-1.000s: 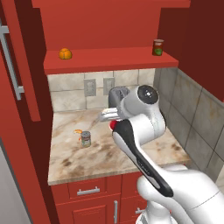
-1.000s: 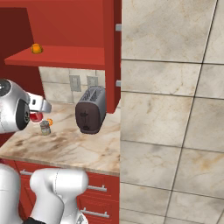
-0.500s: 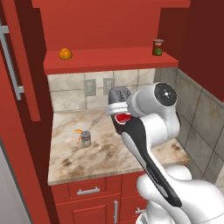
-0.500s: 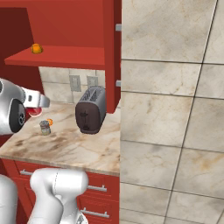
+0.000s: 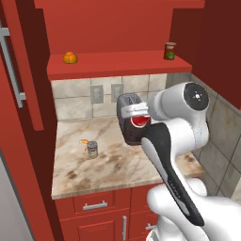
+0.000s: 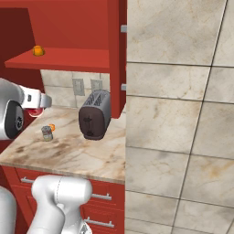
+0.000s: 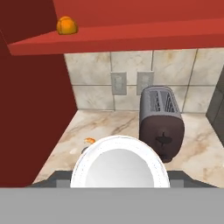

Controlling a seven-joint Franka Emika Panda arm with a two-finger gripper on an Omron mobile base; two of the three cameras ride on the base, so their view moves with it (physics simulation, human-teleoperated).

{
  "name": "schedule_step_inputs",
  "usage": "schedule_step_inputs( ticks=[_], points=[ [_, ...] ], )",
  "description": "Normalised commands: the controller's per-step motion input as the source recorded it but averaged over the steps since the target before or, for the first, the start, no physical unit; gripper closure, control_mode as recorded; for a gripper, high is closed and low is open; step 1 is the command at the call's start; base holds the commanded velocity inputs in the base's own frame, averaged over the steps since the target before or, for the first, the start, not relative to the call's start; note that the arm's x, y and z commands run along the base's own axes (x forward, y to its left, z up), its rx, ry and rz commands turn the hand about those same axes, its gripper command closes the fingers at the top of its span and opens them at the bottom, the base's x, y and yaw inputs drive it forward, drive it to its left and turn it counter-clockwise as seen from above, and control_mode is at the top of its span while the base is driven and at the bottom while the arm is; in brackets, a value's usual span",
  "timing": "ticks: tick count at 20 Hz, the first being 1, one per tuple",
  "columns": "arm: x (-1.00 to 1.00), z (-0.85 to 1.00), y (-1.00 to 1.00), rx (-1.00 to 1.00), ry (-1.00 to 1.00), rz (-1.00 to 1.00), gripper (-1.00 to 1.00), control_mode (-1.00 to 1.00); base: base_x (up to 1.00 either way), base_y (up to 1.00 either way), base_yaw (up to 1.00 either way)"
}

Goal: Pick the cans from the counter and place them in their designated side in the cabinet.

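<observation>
My gripper [image 5: 138, 117] is shut on the red can [image 5: 140, 122], held in the air above the counter [image 5: 122, 164] in front of the toaster. In the hand view the can's white top [image 7: 120, 165] sits between the fingers. From the right base view the held red can [image 6: 33, 112] hangs under the white hand. The silver-grey can [image 5: 92, 149] stands upright on the counter's left part, also the silver-grey can [image 6: 46, 133]. The red cabinet shelf [image 5: 117, 64] runs above, with the open cabinet door [image 5: 21, 84] at the left.
A dark toaster [image 6: 95, 114] stands at the back of the counter, under the shelf. An orange fruit [image 5: 70, 58] lies on the shelf's left, a dark labelled can [image 5: 170, 51] on its right. A small orange item [image 5: 84, 141] lies beside the silver-grey can.
The hand with the red can has risen a little and drifted to the right as the arm's elbow swung up. The silver-grey can has stayed put.
</observation>
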Motion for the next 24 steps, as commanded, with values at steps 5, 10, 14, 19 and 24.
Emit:
schedule_step_inputs(
  ticks=[5, 10, 14, 19, 24],
  points=[
    [-0.41, 0.37, -0.21, 0.0, 0.0, 0.0, 1.0, -1.0, 0.0, 0.0, 0.0],
    [-0.33, 0.35, -0.14, 0.0, -0.02, 0.0, 1.0, -1.0, 0.0, 0.0, 0.0],
    [-0.24, 0.28, -0.12, 0.0, -0.05, 0.0, 1.0, -1.0, 0.0, 0.0, 0.0],
    [-0.21, 0.22, -0.14, -0.01, -0.08, 0.0, 1.0, -1.0, 0.0, 0.0, 0.0],
    [-0.15, 0.21, -0.07, -0.03, -0.09, 0.0, 1.0, -1.0, 0.0, 0.0, 0.0]
  ],
)
